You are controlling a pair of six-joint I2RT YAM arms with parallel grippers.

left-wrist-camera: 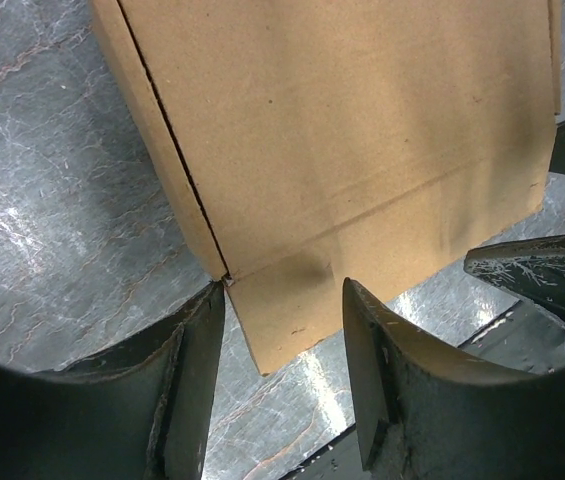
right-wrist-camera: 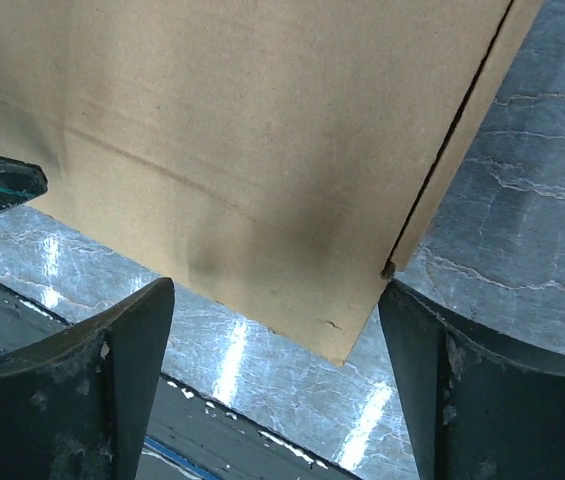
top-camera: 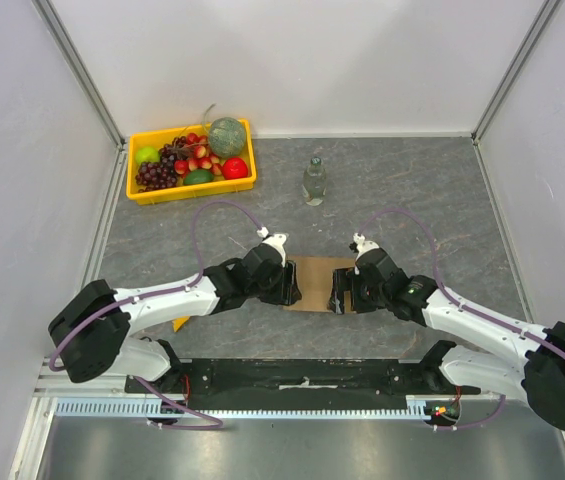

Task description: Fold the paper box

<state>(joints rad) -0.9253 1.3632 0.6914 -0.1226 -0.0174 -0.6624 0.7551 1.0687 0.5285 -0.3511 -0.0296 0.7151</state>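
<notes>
**Box fold check-in: looked about halfway**

The paper box [top-camera: 317, 283] lay flat in the middle of the surface [top-camera: 412, 200], right between the two arms. The left gripper [top-camera: 288, 284] sat at its left edge and the right gripper [top-camera: 342, 290] at its right edge. The right was spread wide and the left about half open, both with jaws straddling the near corners and clamping nothing as far as I could see. The wrist views showed a slit down each outer side and a crease across the near end, with that end strip lying flat. My guess: the sides were folded in but the near flap wasn't closed, so plenty was left.
</notes>
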